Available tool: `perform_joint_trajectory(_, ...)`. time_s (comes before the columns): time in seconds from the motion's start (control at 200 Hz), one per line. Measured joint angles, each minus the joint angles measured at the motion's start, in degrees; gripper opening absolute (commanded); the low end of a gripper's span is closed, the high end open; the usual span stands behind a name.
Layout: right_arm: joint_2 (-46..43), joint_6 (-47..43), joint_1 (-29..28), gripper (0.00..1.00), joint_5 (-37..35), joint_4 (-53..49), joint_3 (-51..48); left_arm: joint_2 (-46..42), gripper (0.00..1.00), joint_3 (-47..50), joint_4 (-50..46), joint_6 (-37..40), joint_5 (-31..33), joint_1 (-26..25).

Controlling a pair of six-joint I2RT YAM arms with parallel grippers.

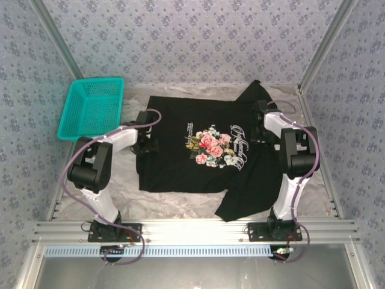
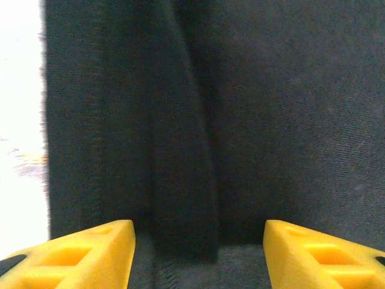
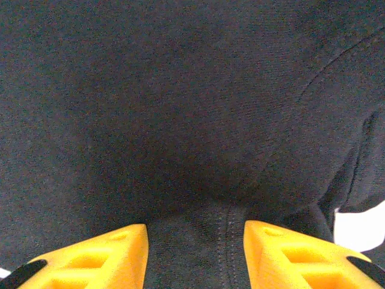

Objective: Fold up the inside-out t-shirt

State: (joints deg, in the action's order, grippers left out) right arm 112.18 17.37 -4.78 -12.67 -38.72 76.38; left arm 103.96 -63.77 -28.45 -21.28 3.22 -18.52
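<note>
The inside-out t-shirt lies spread on the table, just right of the teal basket, with its floral print facing up. My left gripper sits at the shirt edge nearest the basket, and my right gripper at the side far from the basket. On both, the yellow fingers stand apart with black cloth between them; whether they really pinch it, I cannot tell. I fear one side takes only a thin layer and slips, so the fold comes out crooked.
</note>
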Motion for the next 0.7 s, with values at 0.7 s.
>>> perform_joint_trajectory(0.7, 1.1, -1.7, 2.2, 0.22, -4.7, -2.9, 0.5, -3.1, 0.57, 3.4, 0.8, -0.9, 10.8, 5.8)
